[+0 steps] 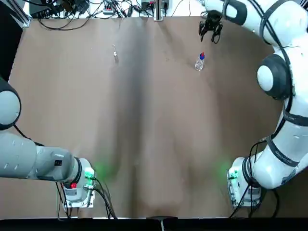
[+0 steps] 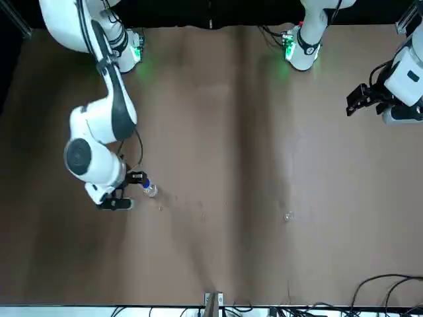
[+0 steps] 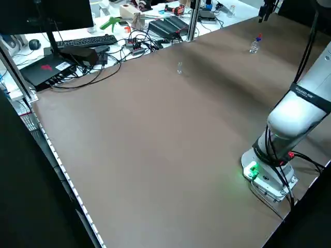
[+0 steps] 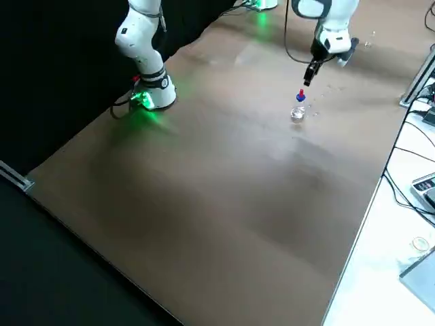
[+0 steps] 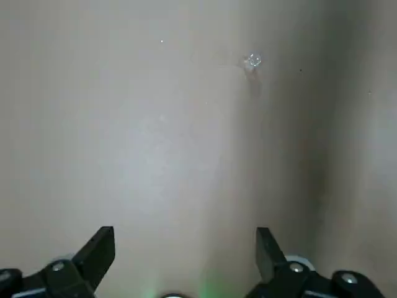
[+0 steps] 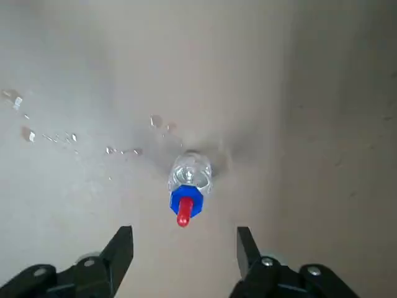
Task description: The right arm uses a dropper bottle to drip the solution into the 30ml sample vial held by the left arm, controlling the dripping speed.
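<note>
While nothing is held yet, the lines run from each gripper outward.

Right gripper: the right arm's gripper (image 6: pixel 184 248) hangs above the table (image 1: pixel 154 144) with its fingers spread apart and empty.

Dropper bottle: the dropper bottle (image 6: pixel 188 183) stands on the table almost directly beneath that gripper, between the lines of the two fingers, red tip towards the camera. Nothing touches it.

How it will handle: it looks small and light, so it would tip or skid under a one-sided push. Its clear rounded body is probably smooth and slippery, and may be squeezable if plastic. The safest hold seems to be across the body just below the blue collar, leaving the red tip free.

Droplets: small wet specks (image 6: pixel 68 138) lie on the table just beyond the bottle, so the surface there may be slick.

Left gripper: the left arm's gripper (image 5: pixel 185 257) is also spread apart and empty, hovering over bare table.

Sample vial: the 30ml sample vial (image 5: pixel 252 61) stands upright well ahead of the left gripper, far from the bottle (image 1: pixel 200 61).

Vial handling: thin, clear glass by the look of it, so fragile, light and easily knocked over; a gentle hold at mid-height should suit, leaving the mouth open.
</note>
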Robot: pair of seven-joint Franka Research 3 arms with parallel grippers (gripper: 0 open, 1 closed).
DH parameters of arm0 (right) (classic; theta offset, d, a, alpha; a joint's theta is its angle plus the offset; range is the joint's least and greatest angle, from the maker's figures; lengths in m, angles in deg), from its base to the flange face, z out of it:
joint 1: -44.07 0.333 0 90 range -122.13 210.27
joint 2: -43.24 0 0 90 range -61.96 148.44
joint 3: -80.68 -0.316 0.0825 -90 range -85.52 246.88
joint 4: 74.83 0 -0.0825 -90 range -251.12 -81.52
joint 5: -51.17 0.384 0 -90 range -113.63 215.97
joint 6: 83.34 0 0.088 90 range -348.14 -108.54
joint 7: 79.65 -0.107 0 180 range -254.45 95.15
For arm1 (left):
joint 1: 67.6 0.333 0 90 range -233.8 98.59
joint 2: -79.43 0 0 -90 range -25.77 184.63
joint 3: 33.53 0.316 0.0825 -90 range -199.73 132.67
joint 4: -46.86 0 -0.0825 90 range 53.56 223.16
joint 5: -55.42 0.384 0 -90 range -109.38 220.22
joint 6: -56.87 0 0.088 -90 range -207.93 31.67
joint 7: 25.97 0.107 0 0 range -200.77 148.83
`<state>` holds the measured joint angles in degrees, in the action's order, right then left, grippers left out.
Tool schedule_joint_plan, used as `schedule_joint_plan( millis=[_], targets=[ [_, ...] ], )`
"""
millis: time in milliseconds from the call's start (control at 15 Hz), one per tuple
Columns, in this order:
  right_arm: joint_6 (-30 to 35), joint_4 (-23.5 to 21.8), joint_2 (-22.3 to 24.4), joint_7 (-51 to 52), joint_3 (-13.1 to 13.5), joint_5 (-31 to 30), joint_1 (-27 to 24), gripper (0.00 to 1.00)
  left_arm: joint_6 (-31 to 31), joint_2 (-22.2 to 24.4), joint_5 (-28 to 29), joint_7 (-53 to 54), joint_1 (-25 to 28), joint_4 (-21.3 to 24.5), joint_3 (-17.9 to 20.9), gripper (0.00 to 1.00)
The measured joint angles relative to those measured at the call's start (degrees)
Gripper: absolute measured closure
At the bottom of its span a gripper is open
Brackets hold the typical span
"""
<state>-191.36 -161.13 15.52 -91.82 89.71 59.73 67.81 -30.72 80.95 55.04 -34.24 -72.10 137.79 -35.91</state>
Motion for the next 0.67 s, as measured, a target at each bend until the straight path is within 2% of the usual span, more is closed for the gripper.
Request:
schedule_joint_plan(
  millis=[267,667],
  targets=[
    [3.73,0.49,7.12,2.09,0.41,-0.32,-3.32,0.24,-0.15,-0.05,0.0,0.0,0.01,0.01,0.11,0.0],
    [19.06,0.79,19.6,8.33,0.57,-0.4,-10.1,0.24,-0.21,-0.19,0.0,-0.21,0.01,-0.13,0.49,0.0]
  ],
)
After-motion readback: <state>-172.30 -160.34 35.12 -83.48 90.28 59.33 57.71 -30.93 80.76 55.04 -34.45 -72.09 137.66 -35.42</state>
